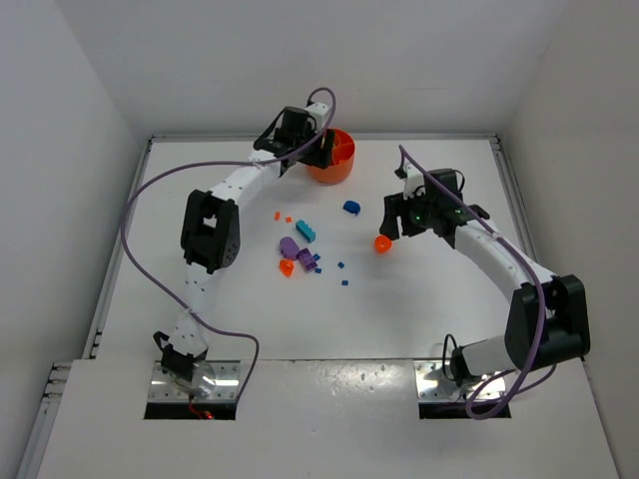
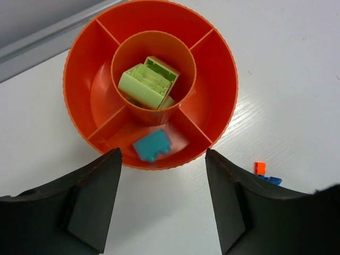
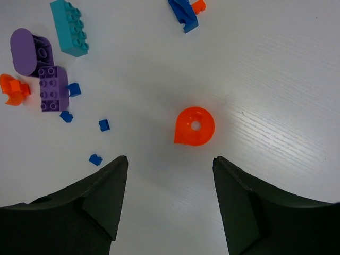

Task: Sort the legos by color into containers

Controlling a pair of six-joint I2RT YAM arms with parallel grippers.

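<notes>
Inside the orange dish [image 2: 79,69], one cyan lego [image 2: 151,146] looks blurred.

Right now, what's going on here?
Two arms are sorting toy bricks by color into an orange divided dish. The left tool is open above it. A cyan piece lies in the outer compartment nearest that tool, and green bricks sit in the center cup. The right tool is open above a small orange round piece on the table. Purple bricks, a cyan brick and small blue bits lie unsorted nearby.
</notes>
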